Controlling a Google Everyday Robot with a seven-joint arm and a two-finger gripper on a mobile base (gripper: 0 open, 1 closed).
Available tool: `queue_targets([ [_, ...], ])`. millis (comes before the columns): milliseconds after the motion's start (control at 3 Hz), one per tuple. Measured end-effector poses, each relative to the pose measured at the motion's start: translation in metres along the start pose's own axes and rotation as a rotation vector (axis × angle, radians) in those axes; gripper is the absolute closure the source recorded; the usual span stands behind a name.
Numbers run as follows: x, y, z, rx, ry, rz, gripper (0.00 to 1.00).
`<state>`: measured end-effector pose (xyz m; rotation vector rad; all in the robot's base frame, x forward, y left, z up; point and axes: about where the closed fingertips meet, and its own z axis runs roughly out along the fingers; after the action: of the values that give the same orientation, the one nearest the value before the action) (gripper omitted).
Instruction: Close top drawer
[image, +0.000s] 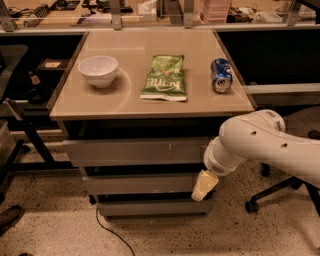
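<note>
Top drawer sits directly under the surface, wide grey front facing the near side, small white scratch marks right of centre. A dark gap shows above it, and from this angle I judge it nearly or fully in; can't confirm flush. Gripper hangs off the white arm at the near right, below the top drawer's right end and in front of the right end of the middle drawer front. It's apart from the top drawer, and I cannot tell whether it's spread or pressed together. Handling, as a guess: a stiff metal box on slides, light if it's empty, with a smooth flat face and no handle, so nothing to pinch. Push, don't grasp: flat contact on the front, ideally near centre so it doesn't rack on the slides, since an off-centre push at the right end could bind. Bowl, chip bag and can are on top, well clear of the push path; the can lies on its side and a hard slam could roll it.
</note>
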<state>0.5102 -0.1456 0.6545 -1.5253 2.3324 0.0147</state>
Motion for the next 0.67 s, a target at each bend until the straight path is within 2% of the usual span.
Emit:
queue_targets([
  [333,0.0000,0.0000,0.0000,0.000,0.000,0.000,0.18],
  [667,0.0000,0.0000,0.0000,0.000,0.000,0.000,0.42],
])
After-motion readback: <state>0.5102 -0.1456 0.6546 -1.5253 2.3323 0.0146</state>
